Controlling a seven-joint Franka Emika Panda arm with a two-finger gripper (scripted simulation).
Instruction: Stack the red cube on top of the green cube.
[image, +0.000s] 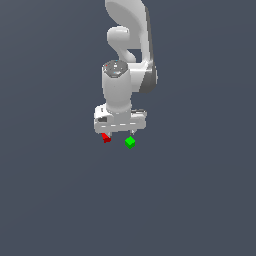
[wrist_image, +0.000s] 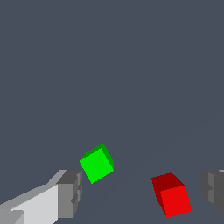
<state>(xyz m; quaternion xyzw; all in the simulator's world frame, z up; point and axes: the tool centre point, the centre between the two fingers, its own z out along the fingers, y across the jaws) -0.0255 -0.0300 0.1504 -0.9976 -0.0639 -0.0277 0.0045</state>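
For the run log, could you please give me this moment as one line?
gripper: open, low, holding nothing | red cube: between the fingers | green cube: beside it, apart | stack: not yet done

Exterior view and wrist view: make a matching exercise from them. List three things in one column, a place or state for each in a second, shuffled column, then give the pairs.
Column one:
1. red cube
2. green cube
3. gripper

Column two:
A. open, holding nothing
B. lies toward the exterior view's right of the other cube
C. lies toward the exterior view's left, partly hidden under the white hand

Pairs: 1-C, 2-B, 3-A

In the wrist view both cubes sit apart on the grey floor between the spread jaws, neither one stacked.
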